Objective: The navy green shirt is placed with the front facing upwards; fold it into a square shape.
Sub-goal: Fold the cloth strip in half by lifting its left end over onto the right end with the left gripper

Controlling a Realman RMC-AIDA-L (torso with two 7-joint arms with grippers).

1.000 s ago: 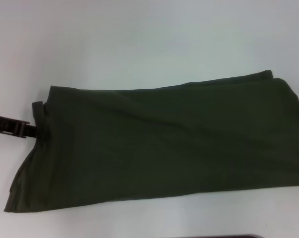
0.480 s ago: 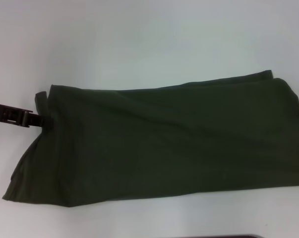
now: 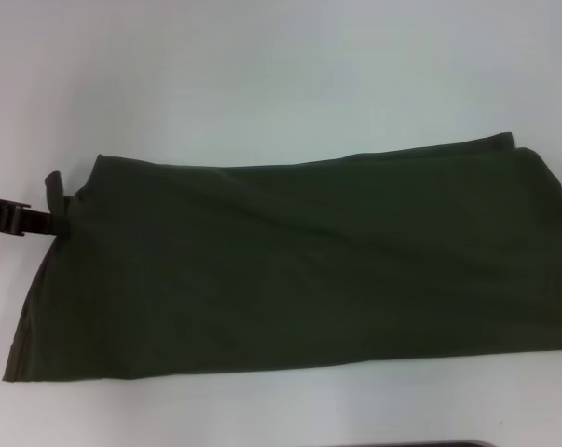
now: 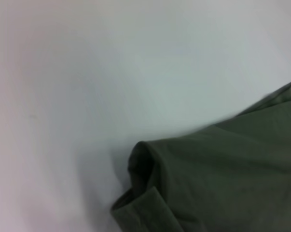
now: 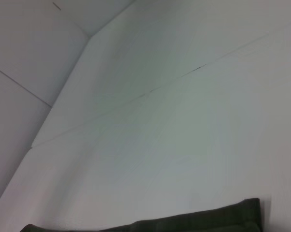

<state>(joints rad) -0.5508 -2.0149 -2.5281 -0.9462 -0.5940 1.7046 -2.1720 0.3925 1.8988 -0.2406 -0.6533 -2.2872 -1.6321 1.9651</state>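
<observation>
Navy green shirt lies folded into long band across white table, plain green side up, no lettering showing. You see left end flaring wider toward near edge, right end running to frame border. Left gripper sits at shirt's far-left corner, low over table; small tab of fabric stands up there, fingers clamped on it. Left wrist view shows that corner curled over, hem raised. Right gripper only dark sliver at right frame edge; finger state can't be told.
</observation>
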